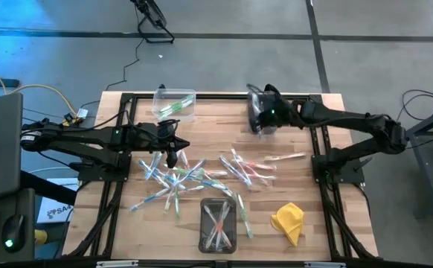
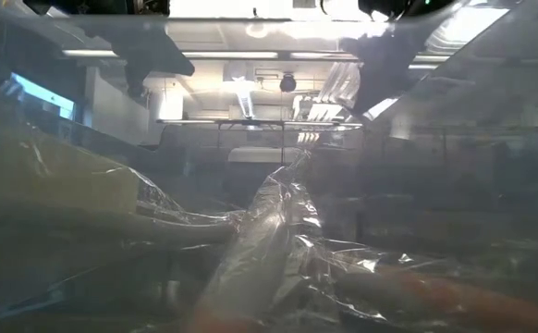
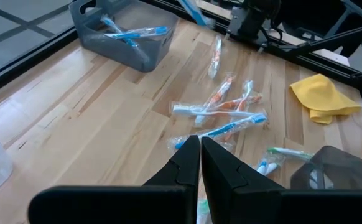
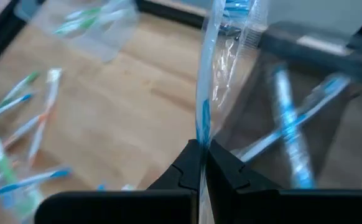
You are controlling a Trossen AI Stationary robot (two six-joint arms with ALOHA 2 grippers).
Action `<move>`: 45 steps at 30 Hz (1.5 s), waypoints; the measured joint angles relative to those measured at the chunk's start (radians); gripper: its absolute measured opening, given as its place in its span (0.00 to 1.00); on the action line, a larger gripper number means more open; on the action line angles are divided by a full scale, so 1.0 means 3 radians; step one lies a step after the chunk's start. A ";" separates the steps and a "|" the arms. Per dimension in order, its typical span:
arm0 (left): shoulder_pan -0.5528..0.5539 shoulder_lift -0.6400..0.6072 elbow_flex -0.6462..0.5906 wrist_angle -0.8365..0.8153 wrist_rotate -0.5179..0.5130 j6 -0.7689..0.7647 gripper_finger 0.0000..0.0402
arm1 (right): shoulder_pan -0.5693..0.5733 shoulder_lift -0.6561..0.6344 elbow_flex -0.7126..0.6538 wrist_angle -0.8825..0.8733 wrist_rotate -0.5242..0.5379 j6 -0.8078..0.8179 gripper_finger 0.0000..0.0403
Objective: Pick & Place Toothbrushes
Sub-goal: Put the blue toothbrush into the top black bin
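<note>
A pale butcher-block wooden table [image 1: 224,126] stands on a grey concrete floor [image 1: 224,63] crossed by dark seam lines. A thin black cable [image 1: 131,63] trails over the floor. Bright ceiling light strips [image 2: 250,7] glare overhead.

The high view looks straight down on the whole wooden table [image 1: 224,167]. The low view sits at tabletop height, pressed close against crinkled clear plastic wrap [image 2: 269,231] that fills it. Each wrist view looks forward, close above the table; the left one shares the yellow cloth [image 3: 323,98] with the high view.
</note>
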 joint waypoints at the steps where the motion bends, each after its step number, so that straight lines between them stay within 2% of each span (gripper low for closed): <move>1: 0.0000 0.0000 0.0000 0.0000 0.0000 0.0000 0.03 | -0.0079 0.0002 0.0000 0.0008 0.0000 -0.0075 0.01; 7: 0.0000 0.0000 0.0000 0.0000 -0.0051 0.0001 0.03 | -0.0514 0.0030 0.0000 0.0225 0.0006 -0.0428 0.01; 12: 0.0000 0.0000 0.0000 0.0000 -0.0132 0.0001 0.03 | -0.0673 0.0167 0.0000 0.0428 0.0032 -0.0555 0.01; 22: 0.0000 -0.0001 0.0000 0.0000 -0.0182 0.0001 0.03 | -0.0769 0.0703 0.0000 0.0589 0.0348 -0.0722 0.01; 27: 0.0000 0.0000 0.0000 -0.0001 -0.0183 0.0001 0.03 | -0.0809 0.0928 0.0000 0.0612 0.0319 -0.0700 0.01; 32: 0.0000 0.0000 0.0000 -0.0005 -0.0187 0.0001 0.03 | -0.0835 0.1076 -0.0001 0.0614 0.0088 -0.0687 0.01; 38: 0.0000 0.0000 0.0000 -0.0008 -0.0188 0.0001 0.03 | -0.0835 0.1130 -0.0003 0.0621 0.0088 -0.0690 0.01; 45: 0.0000 0.0000 0.0000 -0.0012 -0.0188 0.0001 0.03 | -0.0835 0.1129 -0.0003 0.0616 0.0117 -0.0691 0.08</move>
